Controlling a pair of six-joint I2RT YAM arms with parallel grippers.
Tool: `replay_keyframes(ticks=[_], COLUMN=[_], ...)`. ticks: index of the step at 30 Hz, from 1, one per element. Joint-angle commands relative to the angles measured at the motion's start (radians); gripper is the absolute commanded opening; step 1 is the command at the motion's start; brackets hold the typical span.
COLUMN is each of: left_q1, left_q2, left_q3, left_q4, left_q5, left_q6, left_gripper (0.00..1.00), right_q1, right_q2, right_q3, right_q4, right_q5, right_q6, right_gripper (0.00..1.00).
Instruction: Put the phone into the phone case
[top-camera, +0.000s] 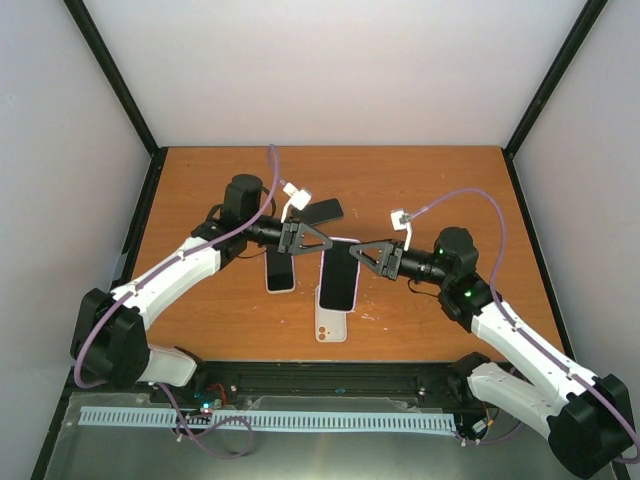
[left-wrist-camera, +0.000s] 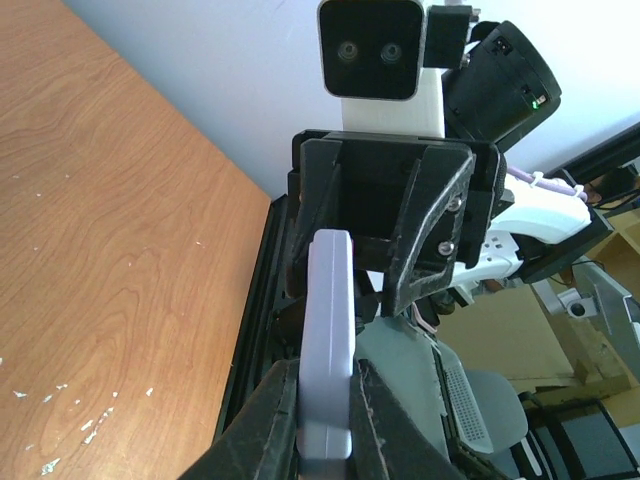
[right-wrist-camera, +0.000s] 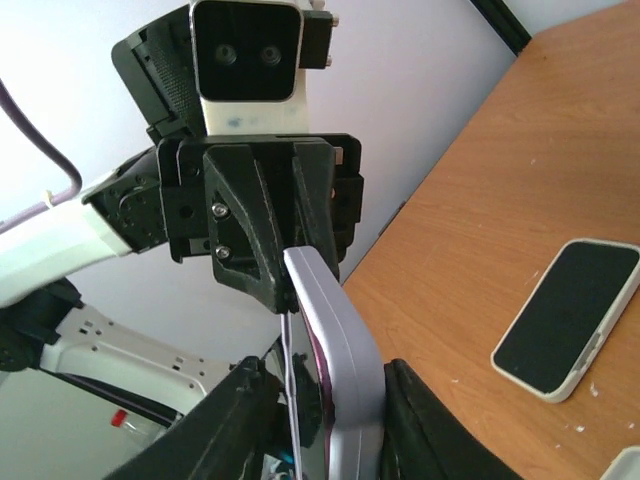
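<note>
The lavender phone case (left-wrist-camera: 330, 320) is held up flat between both grippers at mid-table. My left gripper (left-wrist-camera: 327, 400) is shut on one end of it, fingers pressed to both faces. My right gripper (right-wrist-camera: 330, 420) is opening around the opposite end, one finger at the case (right-wrist-camera: 345, 340) back and the other at the phone's dark screen (right-wrist-camera: 308, 400). There the phone stands slightly out of the case along one edge. From above, the phone (top-camera: 338, 278) shows screen up between the left gripper (top-camera: 328, 245) and the right gripper (top-camera: 356, 252).
A second phone in a cream case (top-camera: 280, 270) lies screen up left of centre and also shows as the cream-cased phone (right-wrist-camera: 565, 315) in the right wrist view. A dark phone (top-camera: 326, 211) lies further back. A white camera-cutout piece (top-camera: 332, 327) lies just below the held phone.
</note>
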Motion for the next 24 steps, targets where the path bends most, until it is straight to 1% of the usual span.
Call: replay_keyframes(ticks=[1,2,3,6,8,9,11,12,15,16,17,20,22,24], left_q1=[-0.007,-0.006,-0.007,-0.007,-0.006,-0.006,-0.007,-0.006,-0.007,-0.007,-0.007,-0.006,-0.007,-0.006], left_q2=[0.001,0.002,0.002,0.001,-0.001,-0.001,-0.006,-0.008,-0.023,-0.026,-0.029,-0.042,-0.053,-0.065], left_q3=[0.032,0.027,0.023,0.012,0.009,0.010,0.007,0.003,-0.018,-0.023,-0.029,-0.034,-0.034,-0.035], left_q4=[-0.028,-0.020,-0.010,0.003,0.001,-0.001,0.007,0.016,0.078,0.101,0.132,0.174,0.194,0.220], left_q5=[-0.018,-0.015,-0.009,-0.005,-0.011,-0.015,-0.018,-0.018,-0.028,-0.029,-0.030,-0.047,-0.066,-0.077], left_q6=[0.023,0.017,0.011,0.003,0.005,0.003,-0.006,-0.016,-0.072,-0.091,-0.111,-0.148,-0.166,-0.186], left_gripper=[0.01,0.01,0.01,0.01,0.01,0.01,0.01,0.01,0.01,0.01,0.00,0.00,0.00,0.00], right_q1=[0.004,0.004,0.005,0.004,0.004,0.003,0.005,0.004,0.005,0.007,0.010,0.026,0.044,0.060], right_q2=[0.000,0.008,0.015,0.031,0.039,0.039,0.035,0.033,0.018,0.010,0.002,-0.005,-0.005,-0.009], right_q3=[0.064,0.064,0.063,0.042,0.030,0.026,0.018,0.013,-0.013,-0.033,-0.049,-0.073,-0.075,-0.075], right_q4=[0.020,0.025,0.039,0.104,0.135,0.137,0.132,0.130,0.136,0.149,0.160,0.154,0.131,0.105], right_q5=[-0.011,-0.015,-0.021,-0.035,-0.041,-0.041,-0.038,-0.042,-0.051,-0.046,-0.043,-0.049,-0.047,-0.038], right_q6=[-0.044,-0.037,-0.025,0.024,0.044,0.046,0.041,0.042,0.054,0.064,0.074,0.079,0.065,0.052], right_gripper=[0.35,0.34,0.31,0.14,0.05,0.03,0.04,0.08,0.38,0.45,0.50,0.60,0.61,0.59])
